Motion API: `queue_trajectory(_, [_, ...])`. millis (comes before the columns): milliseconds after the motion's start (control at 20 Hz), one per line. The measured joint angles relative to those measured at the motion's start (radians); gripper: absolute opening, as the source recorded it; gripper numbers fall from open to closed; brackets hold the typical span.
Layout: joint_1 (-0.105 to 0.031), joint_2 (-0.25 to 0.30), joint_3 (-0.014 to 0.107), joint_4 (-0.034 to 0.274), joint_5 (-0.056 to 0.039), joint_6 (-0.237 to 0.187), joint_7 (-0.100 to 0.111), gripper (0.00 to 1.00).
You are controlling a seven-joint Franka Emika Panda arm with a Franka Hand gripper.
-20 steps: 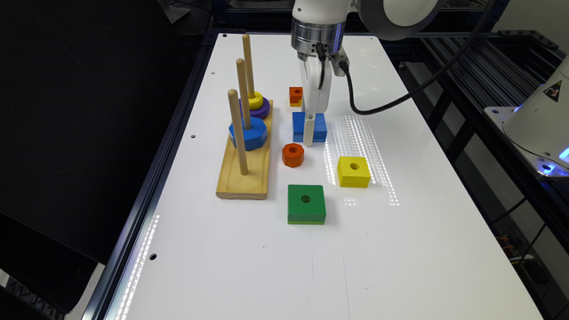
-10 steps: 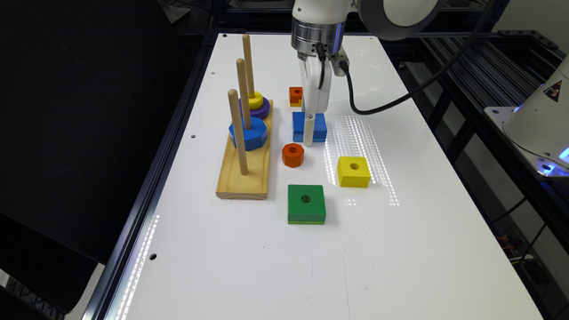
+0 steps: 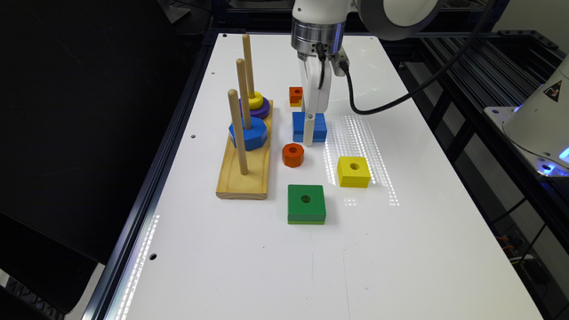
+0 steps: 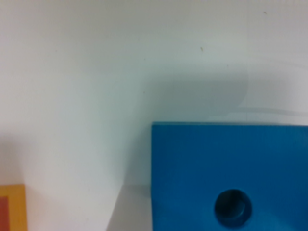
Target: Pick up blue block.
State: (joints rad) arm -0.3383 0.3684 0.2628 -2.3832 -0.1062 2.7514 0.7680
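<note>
Nothing has moved: pincer (image 3: 310, 133) down at the blue block (image 3: 318, 126).

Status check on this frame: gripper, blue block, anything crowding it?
Gripper down at the blue block, grip state unclear. Block flat on the table. Orange round piece close beside it; small orange block just behind.
</note>
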Motion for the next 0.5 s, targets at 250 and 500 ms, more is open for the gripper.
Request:
queue_trajectory(250, [0.000, 0.000, 0.000, 0.000, 0.0000, 0.000, 0.000, 1.00])
queue_trajectory(500, [0.000, 0.000, 0.000, 0.000, 0.0000, 0.000, 0.000, 0.00])
